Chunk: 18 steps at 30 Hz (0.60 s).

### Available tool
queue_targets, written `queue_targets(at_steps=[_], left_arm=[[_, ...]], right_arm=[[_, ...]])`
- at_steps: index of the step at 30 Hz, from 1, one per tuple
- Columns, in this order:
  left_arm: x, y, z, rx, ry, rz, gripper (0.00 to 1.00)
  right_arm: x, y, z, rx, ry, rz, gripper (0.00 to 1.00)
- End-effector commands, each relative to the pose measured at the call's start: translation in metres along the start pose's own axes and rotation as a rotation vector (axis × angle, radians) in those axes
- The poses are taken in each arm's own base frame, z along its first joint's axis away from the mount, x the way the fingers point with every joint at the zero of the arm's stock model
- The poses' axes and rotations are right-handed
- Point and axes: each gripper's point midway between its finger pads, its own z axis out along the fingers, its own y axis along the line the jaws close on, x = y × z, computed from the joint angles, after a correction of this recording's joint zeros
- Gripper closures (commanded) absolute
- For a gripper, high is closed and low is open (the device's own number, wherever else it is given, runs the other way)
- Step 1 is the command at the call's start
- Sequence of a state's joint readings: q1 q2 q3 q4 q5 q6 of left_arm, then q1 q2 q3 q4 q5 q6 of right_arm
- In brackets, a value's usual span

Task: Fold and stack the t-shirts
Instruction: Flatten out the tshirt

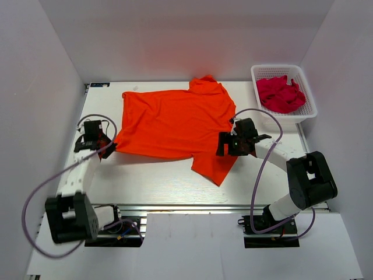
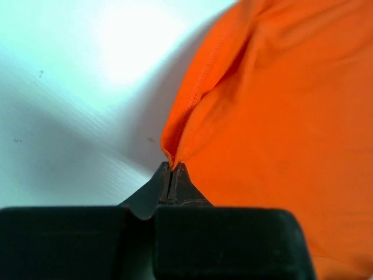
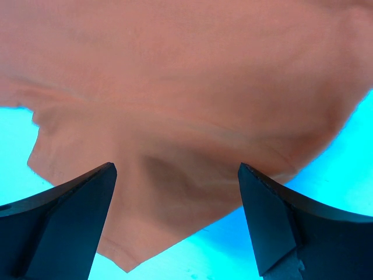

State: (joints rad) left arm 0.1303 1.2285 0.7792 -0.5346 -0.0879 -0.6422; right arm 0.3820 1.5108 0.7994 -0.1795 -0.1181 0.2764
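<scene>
An orange t-shirt (image 1: 175, 122) lies spread on the white table, its collar at the right side and one sleeve reaching toward the near right. My left gripper (image 1: 104, 149) is shut on the shirt's near-left corner; in the left wrist view the fingertips (image 2: 171, 170) pinch the hem of the orange cloth (image 2: 274, 116). My right gripper (image 1: 224, 147) is open over the shirt's right side. In the right wrist view its fingers (image 3: 87, 198) stand wide apart above the sleeve (image 3: 175, 116), not touching it.
A white basket (image 1: 303, 111) at the back right holds crumpled magenta-red shirts (image 1: 281, 93). White walls enclose the table on three sides. Purple cables loop from both arms near the table's front edge.
</scene>
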Motion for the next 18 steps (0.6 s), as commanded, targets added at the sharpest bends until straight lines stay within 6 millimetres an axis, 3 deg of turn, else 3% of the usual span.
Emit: queue_targets(at_steps=[1, 5, 7, 11, 12, 18], left_arm=[[-0.013, 0.001, -0.04, 0.024, -0.108, -0.106, 1.0], [0.025, 0.03, -0.042, -0.022, -0.069, -0.182, 1.0], [0.063, 0.052, -0.028, -0.091, 0.037, -0.168, 1.0], [0.092, 0.073, -0.018, -0.206, 0.163, -0.158, 1.0], [0.081, 0.072, -0.019, -0.228, 0.135, -0.155, 1.0], [0.062, 0.065, -0.017, -0.214, 0.071, -0.159, 1.0]], right_arm=[[0.006, -0.003, 0.0, 0.008, 0.002, 0.0, 0.09], [0.013, -0.007, 0.001, 0.021, 0.024, 0.003, 0.09], [0.015, -0.008, 0.002, 0.023, 0.033, 0.003, 0.09], [0.015, -0.003, 0.0, 0.004, 0.041, 0.001, 0.09], [0.014, -0.002, -0.003, 0.0, 0.039, 0.001, 0.09], [0.017, 0.01, -0.025, -0.033, 0.038, -0.02, 0.09]])
